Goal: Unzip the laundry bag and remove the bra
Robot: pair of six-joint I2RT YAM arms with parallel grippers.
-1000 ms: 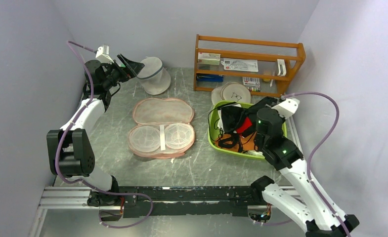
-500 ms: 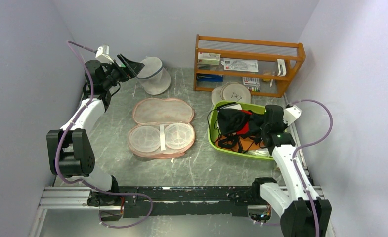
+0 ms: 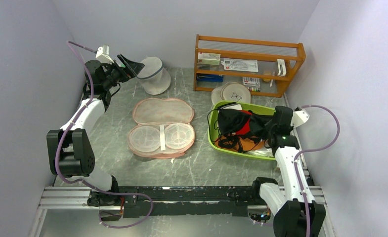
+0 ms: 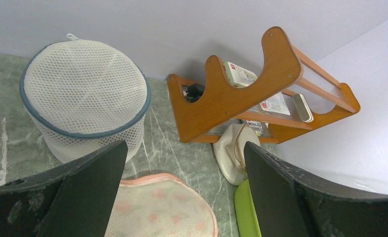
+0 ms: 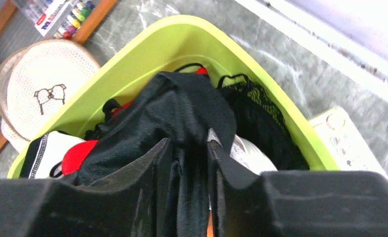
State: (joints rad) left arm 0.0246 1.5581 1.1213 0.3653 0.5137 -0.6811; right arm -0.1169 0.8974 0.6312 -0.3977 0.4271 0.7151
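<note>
Bag [image 3: 161, 129]: unzipped and spread flat at mid-table [image 3: 201, 163], with the lid half lying on the far side and two white mesh cups showing.
Bra [image 5: 182, 108]: black, heaped on other garments in the green bin [image 3: 212, 140], right of the bag and apart from it.
Right fingers [image 5: 164, 158]: over the bin with a narrow gap and the bra's fabric between them. Whether they grasp it cannot be told.
Left fingers [image 4: 98, 177]: released, spread wide and raised at far left, near the white mesh basket [image 4: 83, 89].
Rack [image 3: 248, 64]: wooden, against the back wall behind the bin.

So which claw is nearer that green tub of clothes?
Right. The right gripper hangs at the rim of the green tub, over the black bra; the left gripper is far off, by the white mesh bag.
</note>
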